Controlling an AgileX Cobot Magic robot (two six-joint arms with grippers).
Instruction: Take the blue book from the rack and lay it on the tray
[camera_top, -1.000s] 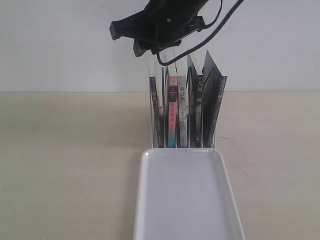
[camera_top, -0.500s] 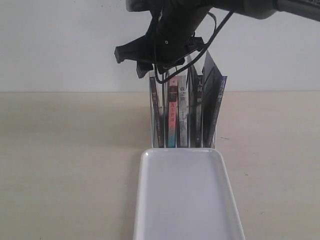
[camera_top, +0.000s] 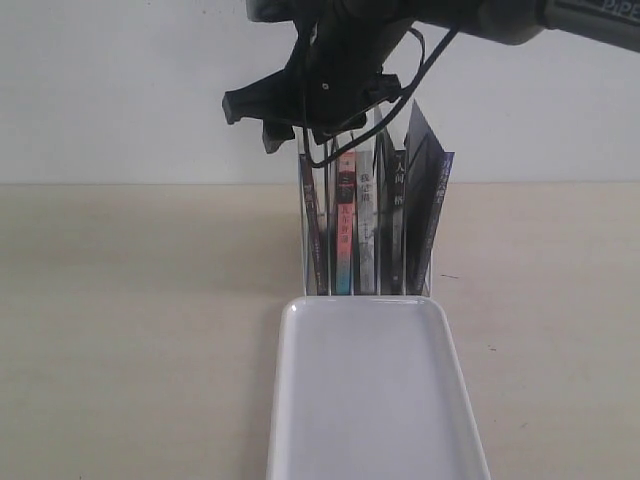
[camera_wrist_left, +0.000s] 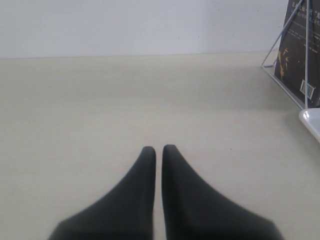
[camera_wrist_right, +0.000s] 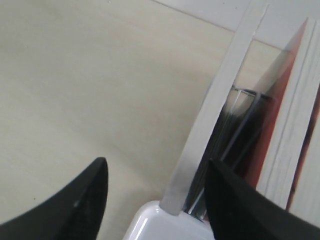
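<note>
A plain white wall (camera_top: 120, 90) backs a pale beige worktop (camera_top: 130, 330), matt and bare on the left. There the left pincer (camera_wrist_left: 158, 150) points out across the surface, its jaws drawn together to a thin slit with nothing between them. Ahead of it and off to one side stands the rack (camera_wrist_left: 280, 35), with the blue book (camera_wrist_left: 295, 60) in the end slot, its dark back and barcode facing that pincer.

The right pincer (camera_top: 255, 118) hangs above this same end of the rack, jaws spread wide, gripping nothing. A pale upright edge (camera_wrist_right: 220, 100) rises between them, nearer one jaw. Beyond it stand the other books (camera_top: 370, 220). The glossy white tray (camera_top: 375, 400) lies lower than this pincer, its short end at the rack's foot.
</note>
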